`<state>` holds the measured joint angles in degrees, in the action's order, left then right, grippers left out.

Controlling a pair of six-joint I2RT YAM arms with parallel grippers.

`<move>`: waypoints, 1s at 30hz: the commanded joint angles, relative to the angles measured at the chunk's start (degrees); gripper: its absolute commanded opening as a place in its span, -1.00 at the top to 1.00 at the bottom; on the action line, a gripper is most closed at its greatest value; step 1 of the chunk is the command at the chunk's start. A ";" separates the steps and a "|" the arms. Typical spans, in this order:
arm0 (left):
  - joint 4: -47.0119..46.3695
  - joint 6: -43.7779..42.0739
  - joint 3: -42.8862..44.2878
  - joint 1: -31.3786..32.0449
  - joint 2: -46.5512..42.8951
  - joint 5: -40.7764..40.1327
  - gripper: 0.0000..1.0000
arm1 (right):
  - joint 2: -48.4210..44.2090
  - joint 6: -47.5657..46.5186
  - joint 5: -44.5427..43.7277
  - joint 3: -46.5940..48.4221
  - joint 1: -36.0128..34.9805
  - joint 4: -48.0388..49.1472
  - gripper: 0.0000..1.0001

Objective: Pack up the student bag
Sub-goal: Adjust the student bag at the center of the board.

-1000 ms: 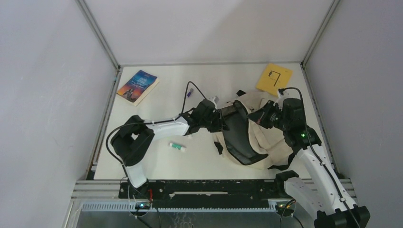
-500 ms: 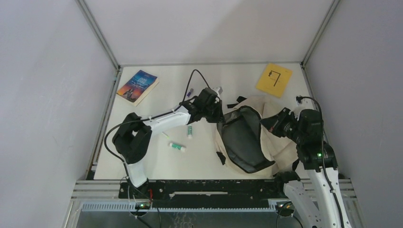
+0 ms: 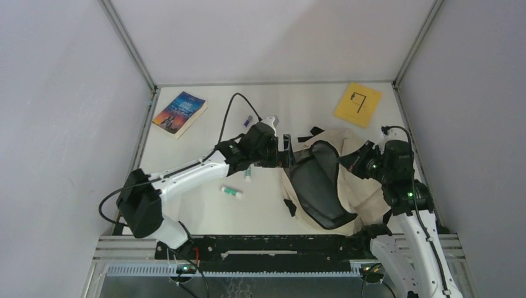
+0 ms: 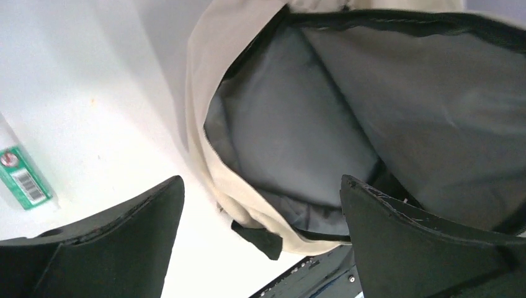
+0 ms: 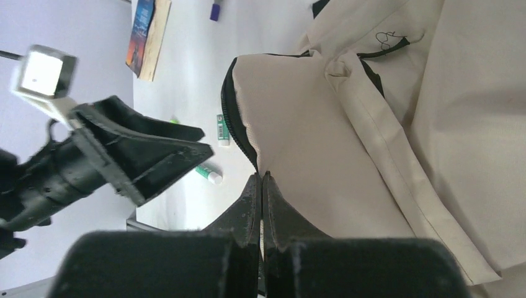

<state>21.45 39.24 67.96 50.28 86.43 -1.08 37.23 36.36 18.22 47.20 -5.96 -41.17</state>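
The student bag (image 3: 358, 194) lies at the centre right, cream canvas with its black-trimmed mouth gaping and the dark lining (image 3: 316, 186) showing. My right gripper (image 3: 348, 164) is shut on the far rim of that mouth; in the right wrist view the zip trim (image 5: 231, 118) runs down into the closed fingertips of the right gripper (image 5: 261, 176). My left gripper (image 3: 288, 151) stands wide open just left of the mouth, holding nothing. In the left wrist view the left gripper (image 4: 262, 181) frames the cream rim (image 4: 205, 130) and the lining (image 4: 298, 124).
A blue book (image 3: 180, 113) lies at the back left and a yellow booklet (image 3: 358, 103) at the back right. A purple marker (image 3: 247, 121), a green-labelled stick (image 3: 247, 172) and a green-and-white tube (image 3: 231, 192) lie left of the bag. Black rails run along the near edge.
The left gripper drew back from the bag's mouth, then rose with its jaws spread wide. The right gripper pulled the rim to the right. A green-labelled stick now shows under the left arm.
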 commanded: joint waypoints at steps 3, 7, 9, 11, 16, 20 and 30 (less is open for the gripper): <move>-8.39 12.58 -7.32 1.11 7.54 6.24 -0.98 | 0.98 0.07 0.24 -1.26 0.24 6.18 1.00; -10.69 15.17 -7.06 1.71 12.72 9.30 -0.69 | 0.94 -0.96 -1.16 -1.83 0.30 5.15 1.00; -9.88 14.53 -6.31 1.61 13.64 8.94 -0.31 | 0.42 -1.88 -2.33 -1.73 0.25 3.69 1.00; -9.53 12.98 -5.63 1.59 13.18 8.22 0.24 | -0.94 -2.87 -4.25 -1.47 0.26 1.40 1.00; -1.84 2.35 3.47 0.61 13.90 4.54 1.00 | -5.11 -6.16 -10.19 0.91 0.31 -6.14 1.00; 8.82 -8.69 15.32 0.60 17.97 1.23 1.00 | -6.99 -8.36 -14.05 5.38 0.25 -12.07 1.00; 13.11 -18.36 20.30 0.43 22.25 6.97 1.00 | -4.95 -8.71 -8.72 13.31 0.25 -14.24 1.00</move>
<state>31.73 26.63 88.20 51.22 108.51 2.85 30.11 29.15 6.17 59.86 -5.96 -55.20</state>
